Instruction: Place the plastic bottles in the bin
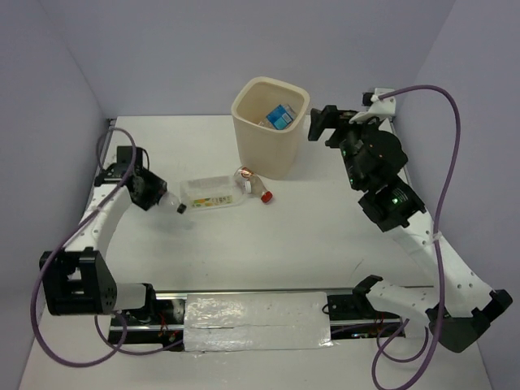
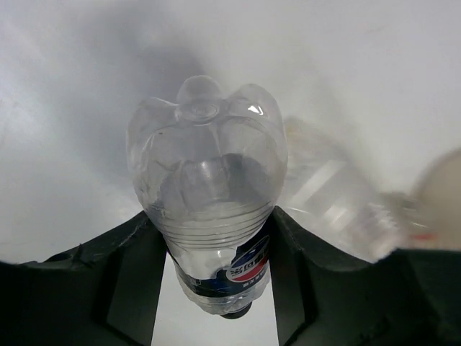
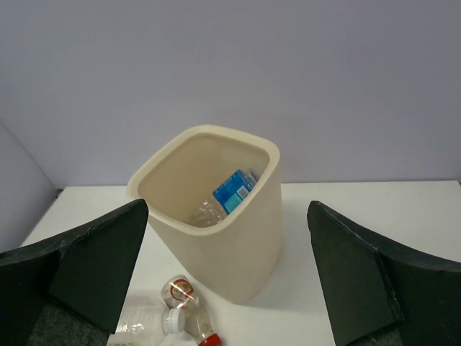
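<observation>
Left jaws clamped on clear ribbed bottle, well left of cream bin.
Right jaws apart, beside bin; blue-labelled bottle inside; boxy bottle, crushed red-capped bottle on worktop between.

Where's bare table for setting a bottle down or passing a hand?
Free: the wide table stretch between the boxy bottle and the base rail; also left of the bin. Crowded: in front of the bin, where the boxy bottle and red-capped bottle lie.

Overhead and right-wrist views share the bin; left-wrist view sits close.
</observation>
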